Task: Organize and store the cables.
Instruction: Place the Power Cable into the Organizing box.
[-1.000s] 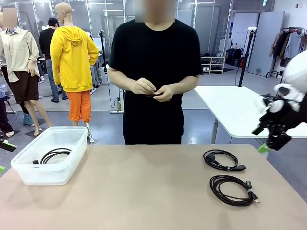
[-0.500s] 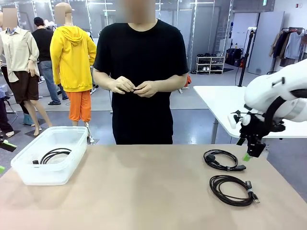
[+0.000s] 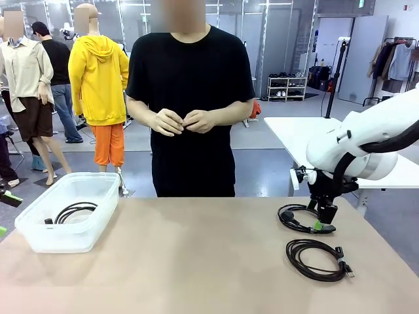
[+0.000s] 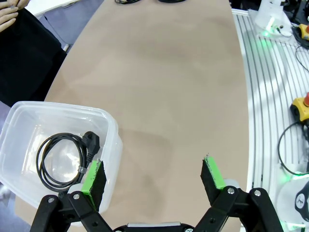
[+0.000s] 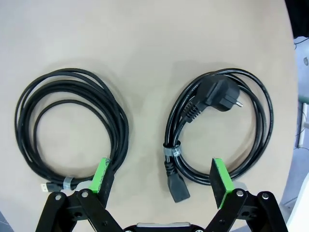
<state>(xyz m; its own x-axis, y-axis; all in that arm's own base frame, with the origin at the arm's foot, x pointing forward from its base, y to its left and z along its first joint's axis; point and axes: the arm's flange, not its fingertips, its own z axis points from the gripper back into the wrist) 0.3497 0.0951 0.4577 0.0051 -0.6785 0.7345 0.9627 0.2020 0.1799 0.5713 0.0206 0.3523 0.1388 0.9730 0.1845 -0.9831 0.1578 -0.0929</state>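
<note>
Black and nearest, the thin coil [image 5: 118, 123] lies on the counter [image 3: 196, 261] just in front of the plug coil [image 5: 218, 94], whose pick-up appears the step in hand. Over the plug coil hovers the right end effector [image 5: 160, 170], spread wide and empty, the coil's tied side between its pads [image 5: 102, 175]; next it likely must descend and pinch without snagging the neighbour. Well left of the plug coil, the clear bin [image 3: 62, 241] holds a stored coil [image 4: 91, 141], the left end effector [image 4: 152, 169] likewise spread beside it.

cables [image 5: 217, 93]: blk rubbery, matt | bin [image 3: 62, 239]: clear plastic | table [image 3: 196, 261]: smooth matt tan
</note>
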